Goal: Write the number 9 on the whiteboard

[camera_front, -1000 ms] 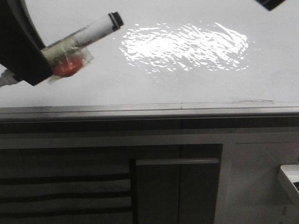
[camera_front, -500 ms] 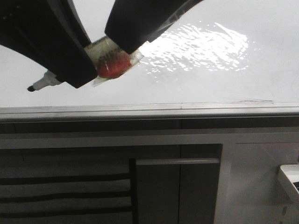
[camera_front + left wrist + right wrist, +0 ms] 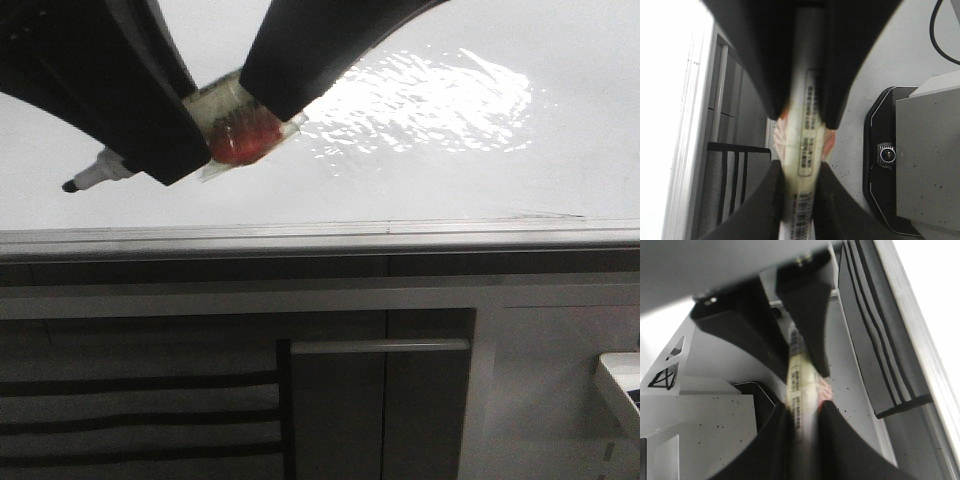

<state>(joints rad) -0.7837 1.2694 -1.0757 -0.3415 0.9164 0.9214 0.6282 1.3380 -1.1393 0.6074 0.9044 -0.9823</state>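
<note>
The whiteboard (image 3: pixel 450 175) is a glossy pale board with a rippled glare patch (image 3: pixel 430 100). No number 9 shows on it. A white marker with a barcode label (image 3: pixel 807 140) and a red taped lump (image 3: pixel 240 138) hangs over the board's near left part. Its dark tip (image 3: pixel 70 186) points left and down, well clear of the board. My left gripper (image 3: pixel 800 172) is shut on the marker and shows as the black mass at the left of the front view (image 3: pixel 150 140). My right gripper (image 3: pixel 804 412) is shut on the marker's upper end (image 3: pixel 290 70).
A thin metal edge strip (image 3: pixel 320 235) runs along the board's near side. Below it stand a grey cabinet with a bar handle (image 3: pixel 380 345), black slats (image 3: pixel 140 410) and a white corner (image 3: pixel 620 385). The robot's black base with its camera (image 3: pixel 887 155) shows in the left wrist view.
The left gripper has carried the marker right, so its tip now shows at the left. The right gripper came down from the top and closed on the marker's upper end. Almost still over the last half second.
</note>
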